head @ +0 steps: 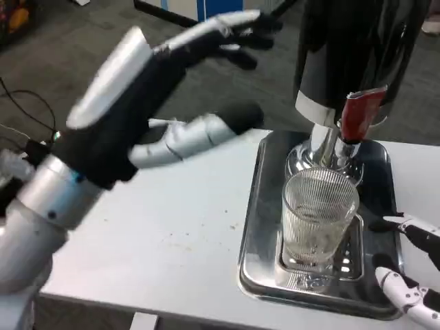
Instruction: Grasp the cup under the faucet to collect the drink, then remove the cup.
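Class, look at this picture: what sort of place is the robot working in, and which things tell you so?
Probably a lab or demo space set up as a drinks station: a dispenser with a red-handled faucet, a ribbed glass cup on a metal drip tray, and cables on grey carpet.

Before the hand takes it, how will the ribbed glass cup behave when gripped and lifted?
The cup looks like clear glass, so probably stiff and breakable if squeezed hard. Its ribbed wall may help fingers against slipping. It stands upright on the drip tray grate under the faucet, so a sideways push could tip it.
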Controlling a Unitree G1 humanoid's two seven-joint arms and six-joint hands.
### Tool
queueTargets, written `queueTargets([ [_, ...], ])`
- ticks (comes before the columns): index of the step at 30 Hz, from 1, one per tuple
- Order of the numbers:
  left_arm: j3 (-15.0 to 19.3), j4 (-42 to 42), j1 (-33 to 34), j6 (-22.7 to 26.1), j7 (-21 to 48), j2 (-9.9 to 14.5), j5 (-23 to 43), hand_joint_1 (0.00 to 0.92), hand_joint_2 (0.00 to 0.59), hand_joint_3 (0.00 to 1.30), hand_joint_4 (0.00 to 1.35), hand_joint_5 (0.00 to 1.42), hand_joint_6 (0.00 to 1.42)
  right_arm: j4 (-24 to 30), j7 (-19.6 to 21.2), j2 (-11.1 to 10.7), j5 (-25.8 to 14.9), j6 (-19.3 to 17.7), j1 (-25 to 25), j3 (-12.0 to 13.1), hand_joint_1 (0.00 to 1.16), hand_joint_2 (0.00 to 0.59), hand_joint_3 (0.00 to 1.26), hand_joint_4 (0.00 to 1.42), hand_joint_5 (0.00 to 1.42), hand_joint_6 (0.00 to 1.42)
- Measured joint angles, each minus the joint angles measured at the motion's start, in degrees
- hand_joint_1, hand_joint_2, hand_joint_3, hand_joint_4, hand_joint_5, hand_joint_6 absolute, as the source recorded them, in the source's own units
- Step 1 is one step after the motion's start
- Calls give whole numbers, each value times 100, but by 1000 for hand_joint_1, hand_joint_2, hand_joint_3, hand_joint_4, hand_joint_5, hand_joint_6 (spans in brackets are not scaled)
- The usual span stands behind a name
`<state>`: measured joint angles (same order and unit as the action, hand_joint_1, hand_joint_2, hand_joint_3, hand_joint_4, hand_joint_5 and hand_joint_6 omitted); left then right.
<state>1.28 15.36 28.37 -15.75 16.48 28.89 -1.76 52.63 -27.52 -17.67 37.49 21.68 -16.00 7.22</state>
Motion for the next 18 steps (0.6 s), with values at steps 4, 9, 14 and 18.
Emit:
queueTargets([
  [4, -15, -35, 457, 706, 569, -109, 1021, 0, 143, 229, 169, 257, 198, 69, 1, 1, 62, 1, -5, -67, 375, 512, 250, 114, 122, 0],
  [9, -140, -347, 1175, 1546, 1117, -322, 1699, 0, 138, 199, 134, 224, 160, 176, 6, 3, 94, 1, -14, -95, 375, 512, 245, 114, 122, 0],
  [14, -332, -658, 1773, 2164, 1566, -548, 1967, 0, 138, 191, 131, 217, 157, 224, 20, 10, 96, 0, -112, -81, 375, 512, 214, 107, 111, 0],
  [18, -477, -1002, 2106, 2437, 1805, -738, 2022, 0, 140, 168, 112, 201, 141, 261, 35, 18, 71, 0, -201, -28, 359, 511, 189, 95, 111, 0],
])
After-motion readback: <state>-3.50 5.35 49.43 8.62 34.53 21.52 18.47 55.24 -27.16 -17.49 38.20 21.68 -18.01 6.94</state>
